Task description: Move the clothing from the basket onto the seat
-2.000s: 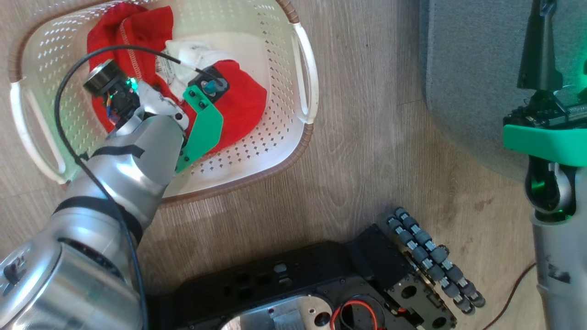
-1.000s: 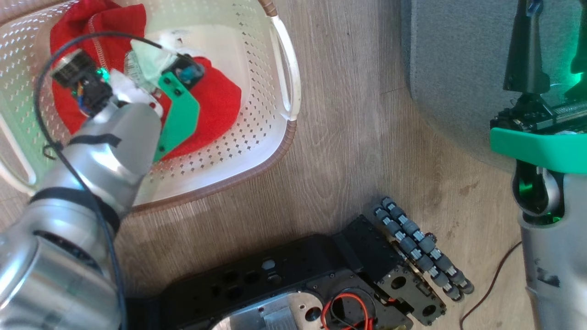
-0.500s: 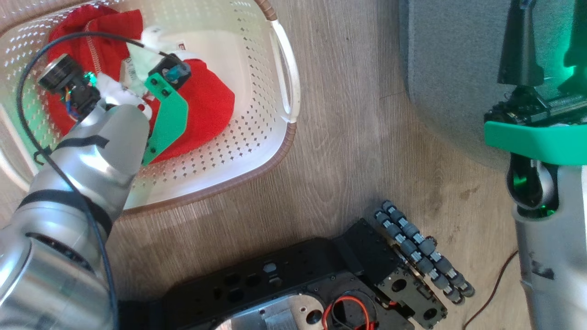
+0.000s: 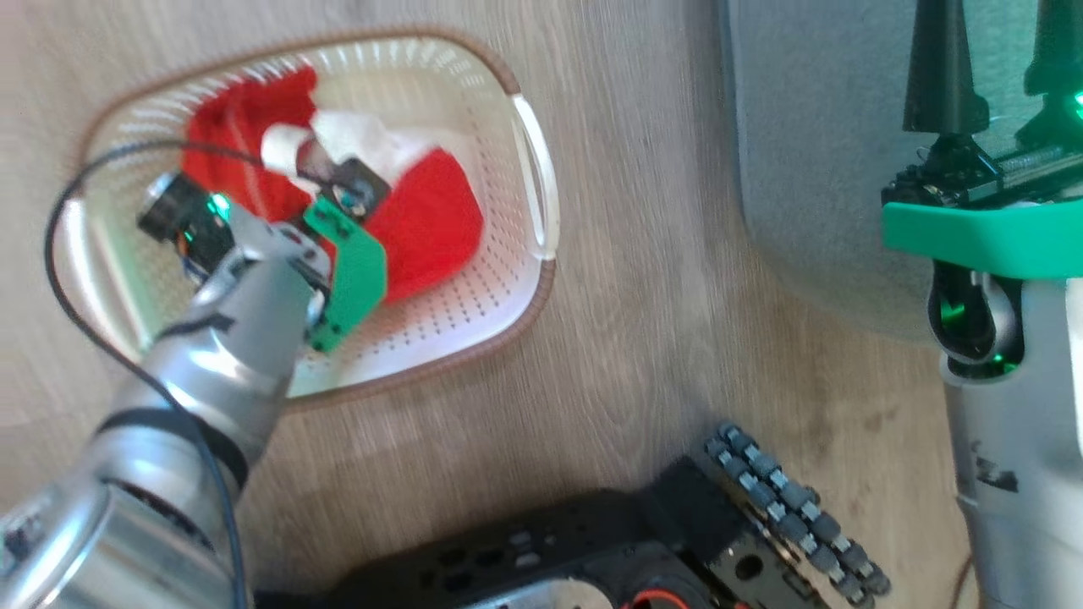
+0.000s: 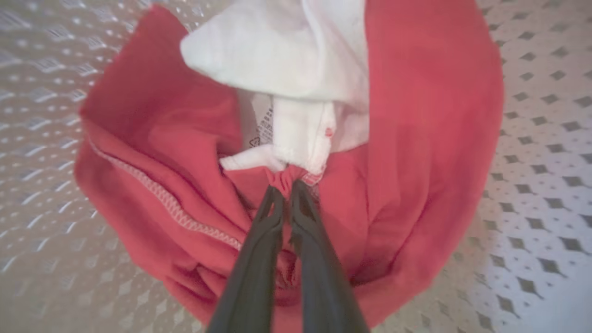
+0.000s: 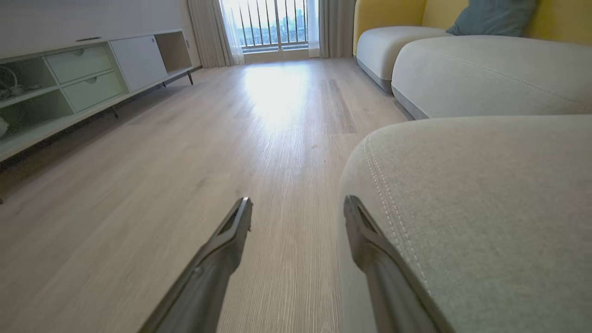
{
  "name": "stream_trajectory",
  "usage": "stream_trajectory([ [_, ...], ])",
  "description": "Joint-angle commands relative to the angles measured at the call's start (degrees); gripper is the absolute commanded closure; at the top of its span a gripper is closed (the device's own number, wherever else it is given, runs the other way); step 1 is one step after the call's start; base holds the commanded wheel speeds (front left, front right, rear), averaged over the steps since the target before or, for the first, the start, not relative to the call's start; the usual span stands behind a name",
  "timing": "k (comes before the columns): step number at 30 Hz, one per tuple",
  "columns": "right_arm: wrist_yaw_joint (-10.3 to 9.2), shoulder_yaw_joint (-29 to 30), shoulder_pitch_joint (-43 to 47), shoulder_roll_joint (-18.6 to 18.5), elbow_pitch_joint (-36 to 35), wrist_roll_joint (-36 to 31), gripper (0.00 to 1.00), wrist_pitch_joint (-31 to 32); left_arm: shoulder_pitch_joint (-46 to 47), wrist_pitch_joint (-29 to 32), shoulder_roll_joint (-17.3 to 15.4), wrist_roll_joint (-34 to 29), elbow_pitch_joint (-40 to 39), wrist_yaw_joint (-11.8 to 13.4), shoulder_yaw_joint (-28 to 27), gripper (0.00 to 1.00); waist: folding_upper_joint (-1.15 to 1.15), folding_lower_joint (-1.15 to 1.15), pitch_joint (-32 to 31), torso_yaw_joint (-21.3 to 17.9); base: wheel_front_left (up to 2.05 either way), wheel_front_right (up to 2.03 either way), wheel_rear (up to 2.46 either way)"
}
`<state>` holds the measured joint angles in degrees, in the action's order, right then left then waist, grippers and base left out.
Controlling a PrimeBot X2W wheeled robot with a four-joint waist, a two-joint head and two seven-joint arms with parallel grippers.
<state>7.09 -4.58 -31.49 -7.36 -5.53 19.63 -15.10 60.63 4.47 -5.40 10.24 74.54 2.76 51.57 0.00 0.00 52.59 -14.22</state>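
The cream basket (image 4: 499,296) stands on the wood floor at the upper left of the head view. Inside it lies the red clothing (image 4: 427,228) with a white band (image 4: 355,135). My left arm reaches down into the basket. In the left wrist view my left gripper (image 5: 286,185) is shut on a pinched fold of the red clothing (image 5: 416,138), just below the white band (image 5: 286,60). The basket's perforated wall (image 5: 532,138) surrounds the bundle. My right gripper (image 4: 998,59) is open and empty above the edge of the grey-green seat (image 4: 812,127). The seat (image 6: 485,208) lies under its right finger.
My black base with its grey rollers (image 4: 787,507) sits at the bottom of the head view, between basket and seat. The right wrist view shows open wood floor (image 6: 277,138), a low cabinet (image 6: 69,78) on the left and more sofa cushions (image 6: 485,69) beyond.
The head camera has shifted, so the basket now sits lower and further right in view. My left gripper has closed on the red clothing, which has bunched up toward it. The right arm has risen a little.
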Motion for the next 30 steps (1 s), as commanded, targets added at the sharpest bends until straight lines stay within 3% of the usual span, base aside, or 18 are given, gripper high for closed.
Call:
stream_trajectory([
  [1,0.40,-0.4,2.9,-0.7,-1.7,-0.2,0.00,0.1,-1.9,-2.1,0.0,0.6,-0.6,0.7,-1.4,1.00,0.00,0.00,-5.0,2.0,0.00,0.00,0.00],
  [14,0.40,0.3,7.9,-2.2,0.6,-0.4,0.00,0.1,-9.2,-17.5,2.3,6.8,-1.6,3.8,-4.8,1.00,0.00,0.00,-21.9,5.6,0.00,0.00,0.00],
  [21,0.40,-0.1,11.4,-2.1,2.1,-0.4,0.00,0.1,-13.4,-19.4,2.5,9.0,-6.6,5.6,-5.9,1.00,0.00,0.00,-29.8,6.7,0.00,0.00,0.00],
  [30,0.40,-1.1,15.9,-2.2,3.6,-0.7,0.00,0.1,-21.5,-19.5,0.1,7.8,-22.6,9.3,-10.6,1.00,0.00,0.00,-37.6,8.1,0.00,0.00,0.00],
])
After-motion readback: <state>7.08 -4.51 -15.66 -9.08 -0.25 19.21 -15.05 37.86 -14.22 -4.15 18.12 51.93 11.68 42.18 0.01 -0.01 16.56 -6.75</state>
